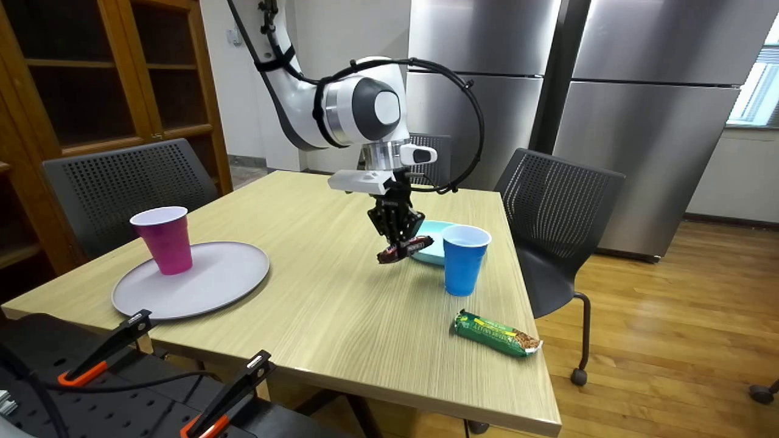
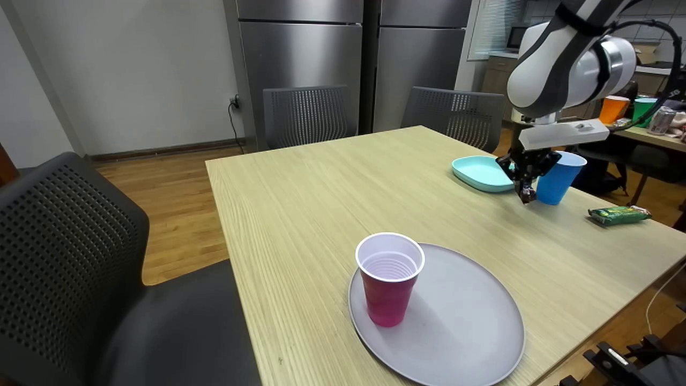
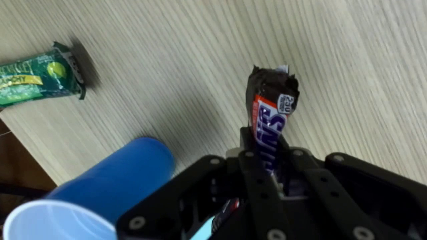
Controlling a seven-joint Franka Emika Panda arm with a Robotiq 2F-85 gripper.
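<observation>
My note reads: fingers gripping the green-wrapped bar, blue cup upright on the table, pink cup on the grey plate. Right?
Not quite: the wrist view shows the fingers gripping the brown-wrapped bar, not the green-wrapped bar. The rest stands: blue cup upright on the table, pink cup on the grey plate.

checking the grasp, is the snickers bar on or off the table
Off: the Snickers bar is clamped in the jaws above the table, a soft shadow apart from it.

A magenta cup (image 2: 388, 300) stands on a grey plate (image 2: 466, 316), and dark chairs (image 2: 305, 115) stand before steel refrigerators (image 2: 300, 59)
</observation>
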